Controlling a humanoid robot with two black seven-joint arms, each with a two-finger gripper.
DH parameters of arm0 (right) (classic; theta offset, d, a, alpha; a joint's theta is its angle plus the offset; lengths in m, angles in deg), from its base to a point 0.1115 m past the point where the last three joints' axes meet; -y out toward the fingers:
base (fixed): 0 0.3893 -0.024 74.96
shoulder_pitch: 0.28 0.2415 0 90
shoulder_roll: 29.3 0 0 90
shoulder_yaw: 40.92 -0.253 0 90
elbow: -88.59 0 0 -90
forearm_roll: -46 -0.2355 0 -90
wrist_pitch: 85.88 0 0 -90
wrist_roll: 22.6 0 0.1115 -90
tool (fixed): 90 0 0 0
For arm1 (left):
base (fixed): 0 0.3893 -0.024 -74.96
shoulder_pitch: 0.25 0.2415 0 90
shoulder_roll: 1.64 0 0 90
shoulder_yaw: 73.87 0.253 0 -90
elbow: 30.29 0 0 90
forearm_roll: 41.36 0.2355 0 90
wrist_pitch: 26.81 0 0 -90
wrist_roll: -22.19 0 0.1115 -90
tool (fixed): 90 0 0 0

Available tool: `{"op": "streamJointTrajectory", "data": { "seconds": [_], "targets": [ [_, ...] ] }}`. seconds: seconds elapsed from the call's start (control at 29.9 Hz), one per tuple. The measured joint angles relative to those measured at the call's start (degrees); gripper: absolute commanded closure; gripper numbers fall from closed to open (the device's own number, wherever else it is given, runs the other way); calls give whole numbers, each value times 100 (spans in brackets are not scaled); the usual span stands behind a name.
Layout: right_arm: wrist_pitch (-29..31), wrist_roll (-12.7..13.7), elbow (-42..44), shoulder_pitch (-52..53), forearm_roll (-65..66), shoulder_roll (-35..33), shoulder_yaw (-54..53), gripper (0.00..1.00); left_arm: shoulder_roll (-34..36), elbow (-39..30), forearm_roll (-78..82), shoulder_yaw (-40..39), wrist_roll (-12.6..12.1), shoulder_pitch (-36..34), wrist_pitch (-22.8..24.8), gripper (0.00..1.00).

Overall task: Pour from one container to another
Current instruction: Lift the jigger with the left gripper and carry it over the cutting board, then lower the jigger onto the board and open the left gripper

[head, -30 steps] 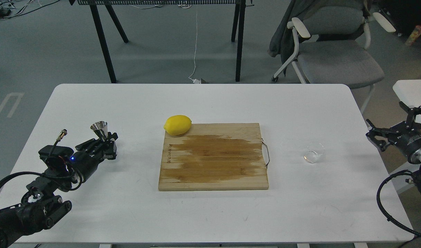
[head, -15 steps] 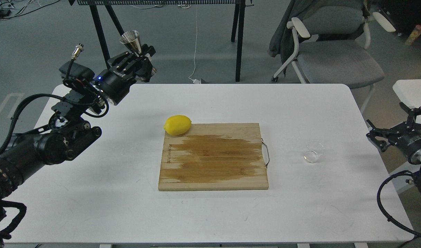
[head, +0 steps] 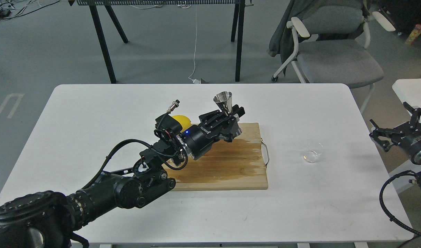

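The shiny steel jigger [head: 225, 102] stands upright in my left gripper [head: 232, 119], which is shut on its waist above the far right part of the wooden cutting board [head: 231, 165]. The small clear glass cup [head: 314, 152] rests on the white table [head: 300, 103] to the right of the board, untouched. At the table's right edge my right gripper [head: 394, 129] hangs open, well apart from the cup. My left arm partly hides the yellow lemon [head: 182, 120].
The board has a metal handle [head: 266, 153] on its right side. A grey office chair [head: 331, 51] and black table legs [head: 105, 41] stand on the floor behind the table. A second white table corner [head: 412, 90] shows at the far right.
My left arm swung from the far left corner to the middle of the table, carrying the jigger over the cutting board. The right gripper and glass cup stayed in place.
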Motion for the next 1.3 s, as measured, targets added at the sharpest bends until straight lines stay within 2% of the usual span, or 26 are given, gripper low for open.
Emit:
{"op": "streamJointTrajectory", "data": {
  "seconds": [0.33,0.63,0.74,0.8,1.04,1.3],
  "targets": [
    [0,-8,0,-6,0,-2,3,0,-4,961,-35,558,0,128,0,93],
    [0,-8,0,-45,0,40,12,0,-6,1049,-25,711,0,136,0,94],
    [0,-9,0,-45,-1,49,12,0,-6,1035,-21,734,0,137,0,90],
    [0,-9,0,-45,-2,50,12,0,-6,1025,-22,740,0,137,0,81],
    [0,-8,0,-64,-4,20,2,0,-5,1004,-19,750,0,138,0,65],
    [0,-9,-1,-88,-4,17,2,0,-5,971,-18,757,0,208,0,63]
  ]
}}
